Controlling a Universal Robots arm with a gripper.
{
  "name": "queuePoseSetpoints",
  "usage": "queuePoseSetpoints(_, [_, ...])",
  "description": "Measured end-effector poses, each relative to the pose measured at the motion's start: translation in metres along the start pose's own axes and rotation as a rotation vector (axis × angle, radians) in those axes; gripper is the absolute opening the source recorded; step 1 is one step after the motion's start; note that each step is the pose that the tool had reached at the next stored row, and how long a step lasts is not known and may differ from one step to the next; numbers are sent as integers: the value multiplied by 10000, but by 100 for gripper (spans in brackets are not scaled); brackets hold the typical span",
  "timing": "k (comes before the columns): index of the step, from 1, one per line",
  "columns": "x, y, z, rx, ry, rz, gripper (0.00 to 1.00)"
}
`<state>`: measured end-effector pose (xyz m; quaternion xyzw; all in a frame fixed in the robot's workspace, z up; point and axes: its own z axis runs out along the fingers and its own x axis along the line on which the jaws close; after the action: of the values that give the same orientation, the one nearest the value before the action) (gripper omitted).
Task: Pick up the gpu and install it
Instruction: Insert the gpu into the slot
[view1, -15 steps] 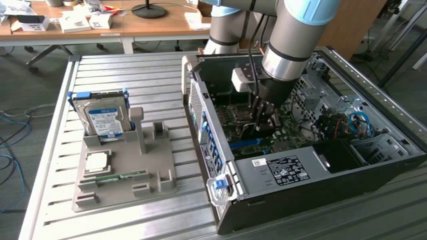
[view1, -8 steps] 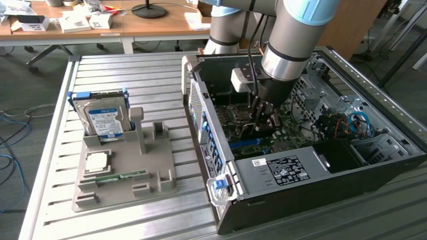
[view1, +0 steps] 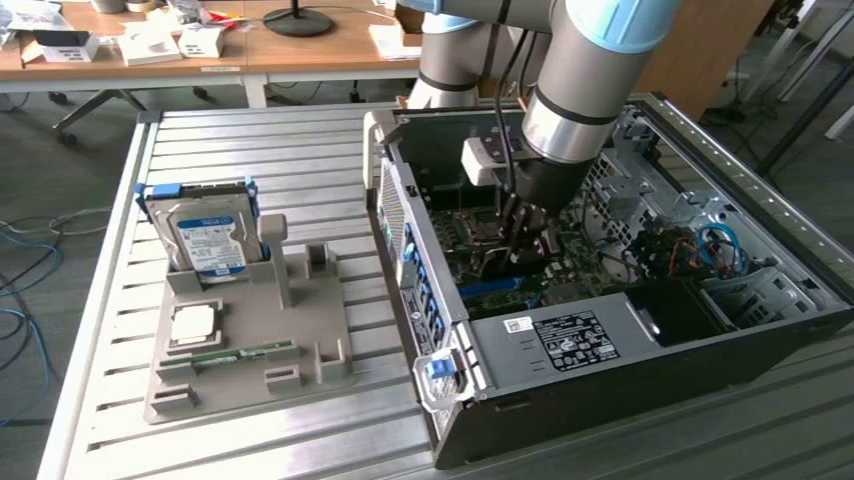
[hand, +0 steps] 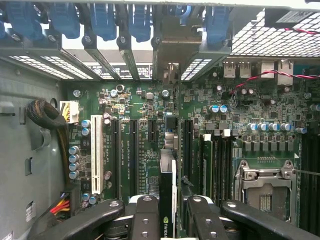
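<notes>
**Card picked up, seating left to do**

Slatted metal bench (view1: 254, 160) bearing an open computer case (view1: 667, 330). Exterior view: gripper (view1: 525, 242) sunk into the case, just above the motherboard (view1: 587, 255); hard drive (view1: 207, 235) upright well outside the case (untouched). Wrist view: jaws clamped on the gpu (hand: 168, 190), edge-on between the fingers (hand: 145, 220), over the case's expansion slots (hand: 132, 150). Pickup done; contact with a slot not discernible, so installation judged unfinished.

Hard drive (view1: 204, 240) upright on holder (view1: 243, 375)
</notes>
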<state>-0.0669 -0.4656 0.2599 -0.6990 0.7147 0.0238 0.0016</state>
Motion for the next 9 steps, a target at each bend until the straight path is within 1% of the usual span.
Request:
queuePoseSetpoints(4, [-1, 0, 10, 3, -8, 0, 26])
queuePoseSetpoints(9, [0, 0, 18, 0, -1, 0, 26])
